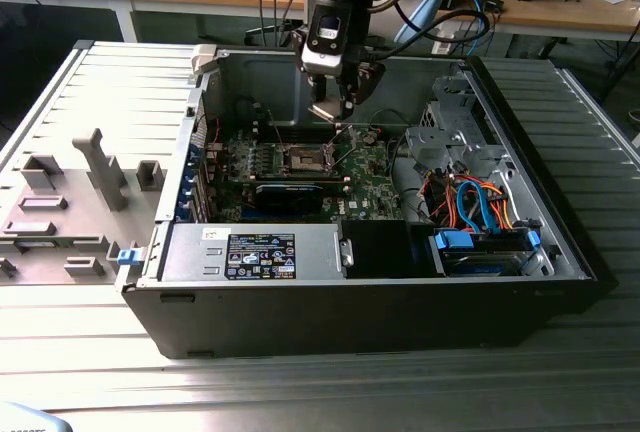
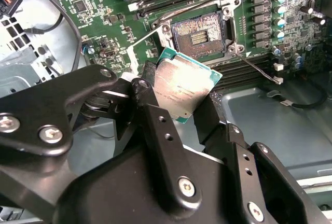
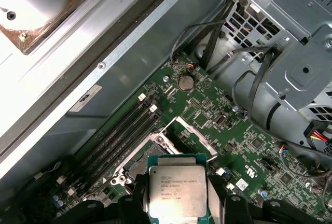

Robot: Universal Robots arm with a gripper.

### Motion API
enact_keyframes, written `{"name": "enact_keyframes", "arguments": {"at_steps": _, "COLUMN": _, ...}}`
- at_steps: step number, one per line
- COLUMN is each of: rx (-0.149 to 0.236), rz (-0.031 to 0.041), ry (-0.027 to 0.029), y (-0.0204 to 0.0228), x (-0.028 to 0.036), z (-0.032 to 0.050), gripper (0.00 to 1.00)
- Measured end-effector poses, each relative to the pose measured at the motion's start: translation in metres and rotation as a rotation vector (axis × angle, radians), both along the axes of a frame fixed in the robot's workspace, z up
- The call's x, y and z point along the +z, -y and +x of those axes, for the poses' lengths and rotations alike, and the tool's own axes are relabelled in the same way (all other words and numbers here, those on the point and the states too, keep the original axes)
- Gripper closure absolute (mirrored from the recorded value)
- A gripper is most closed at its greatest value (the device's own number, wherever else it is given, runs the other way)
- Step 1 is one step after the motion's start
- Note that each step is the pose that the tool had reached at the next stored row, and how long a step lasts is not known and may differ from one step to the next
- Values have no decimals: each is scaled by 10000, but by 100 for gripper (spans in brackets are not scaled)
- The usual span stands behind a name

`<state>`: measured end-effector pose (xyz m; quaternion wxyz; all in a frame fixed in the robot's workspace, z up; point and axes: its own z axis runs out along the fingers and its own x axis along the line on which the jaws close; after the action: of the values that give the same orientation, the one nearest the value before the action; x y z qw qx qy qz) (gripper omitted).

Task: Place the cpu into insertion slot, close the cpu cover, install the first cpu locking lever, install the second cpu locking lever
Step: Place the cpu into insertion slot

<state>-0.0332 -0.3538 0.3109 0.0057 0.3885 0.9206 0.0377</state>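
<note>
The claw (image 2: 179,99) is closed on the cpu (image 2: 182,90), with one black finger (image 2: 148,97) against each of two opposite edges, so the chip hangs between the fingers with its silvery metal face turned to both wrist views. In the exterior view the claw (image 1: 333,112) holds the chip raised above the insertion slot (image 1: 305,159), apart from it and not seated. In the second wrist view the insertion slot (image 2: 199,35) lies just beyond the held chip, its dark contact field exposed inside the metal rim. The cpu cover (image 3: 196,137) is swung open and stands at one edge of the slot. A thin wire locking lever (image 2: 259,67) runs outward from one corner of the slot and is not latched. The slot is set in the green circuit board (image 1: 370,177). Long black memory slots (image 3: 124,130) run alongside the slot, and a round coin battery (image 3: 185,82) sits on the board beyond the open cover. To the exterior view's right of the slot are a grey drive cage (image 1: 450,142) and orange and blue cables (image 1: 480,207). The open computer case (image 1: 400,302) encloses the slot and rests on the ribbed metal worktop (image 1: 560,372). Well to the exterior view's left of the slot, outside the case, lies a grey moulded tray (image 1: 70,202).
</note>
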Motion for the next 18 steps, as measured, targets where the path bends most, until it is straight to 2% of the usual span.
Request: {"name": "enact_keyframes", "arguments": {"at_steps": 18, "rx": -429, "rz": 0, "ry": 0, "y": 0, "x": -1, "z": 0, "gripper": 46}}
